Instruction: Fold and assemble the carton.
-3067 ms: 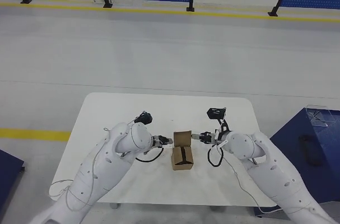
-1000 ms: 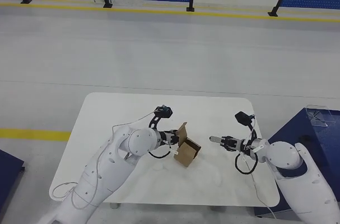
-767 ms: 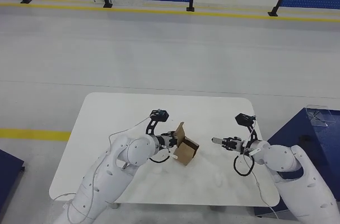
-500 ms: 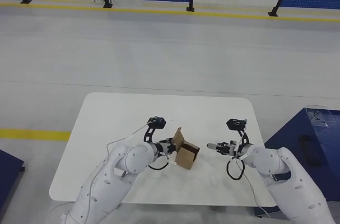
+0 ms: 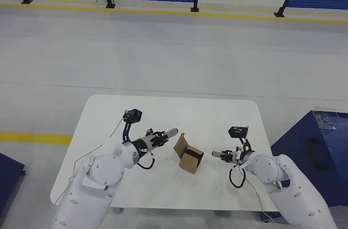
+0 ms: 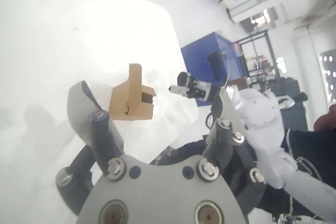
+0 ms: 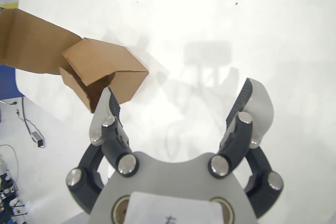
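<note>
Top view: left gripper point(image 5: 171, 132), spread wide, has released the carton point(image 5: 188, 156); right gripper point(image 5: 215, 154), equally wide, nears it, flap unfolded.

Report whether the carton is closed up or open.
Open. On the carton the lid flap stands raised, and the dark inside shows.

The carton point(image 5: 189, 157) sits on the desk point(image 5: 105, 120), near the middle and a little toward the front edge, with its raised flap on the left side. The left claw point(image 5: 172, 132) hangs to the carton's left and slightly behind, apart from it. The right claw point(image 5: 215, 154) is near its right side, not touching.
</note>
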You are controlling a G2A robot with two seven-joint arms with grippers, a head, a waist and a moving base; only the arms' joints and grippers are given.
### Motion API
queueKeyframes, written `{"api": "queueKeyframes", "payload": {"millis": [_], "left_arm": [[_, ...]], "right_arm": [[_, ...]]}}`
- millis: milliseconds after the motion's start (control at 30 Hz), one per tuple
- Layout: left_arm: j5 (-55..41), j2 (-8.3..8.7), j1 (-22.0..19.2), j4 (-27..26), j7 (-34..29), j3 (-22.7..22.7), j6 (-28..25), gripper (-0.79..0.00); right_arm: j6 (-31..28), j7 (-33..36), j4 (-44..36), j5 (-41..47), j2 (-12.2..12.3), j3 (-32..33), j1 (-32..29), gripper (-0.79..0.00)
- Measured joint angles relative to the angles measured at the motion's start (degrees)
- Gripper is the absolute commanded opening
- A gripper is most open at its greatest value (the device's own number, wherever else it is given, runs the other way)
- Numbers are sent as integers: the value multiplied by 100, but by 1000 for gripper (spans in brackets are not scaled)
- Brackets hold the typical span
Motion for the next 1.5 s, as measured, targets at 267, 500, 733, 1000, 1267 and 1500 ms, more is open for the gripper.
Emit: {"api": "queueKeyframes", "payload": {"millis": [267, 500, 733, 1000, 1267, 1500], "left_arm": [[1519, -144, -1384, 1544, -1067, 1072, 1394, 0], [1337, -398, -2067, 2523, -1313, 1860, 1278, 0], [1091, -492, -2157, 2644, -1486, 2068, 956, 0], [1003, -556, -2091, 2636, -1564, 2227, 860, 0], [908, -665, -2156, 2842, -1496, 2423, 786, 0], [909, -743, -2219, 3056, -1509, 2558, 789, 0]], "right_arm": [[-76, 65, 192, -235, -88, -356, 127, 0], [-152, 61, 260, -267, -151, -518, 191, 0], [-209, 16, 277, -310, -196, -586, 210, 0], [-245, 8, 238, -365, -237, -614, 220, 0], [-271, -26, 236, -405, -284, -672, 202, 0], [-298, -43, 203, -338, -300, -566, 185, 0]]}}
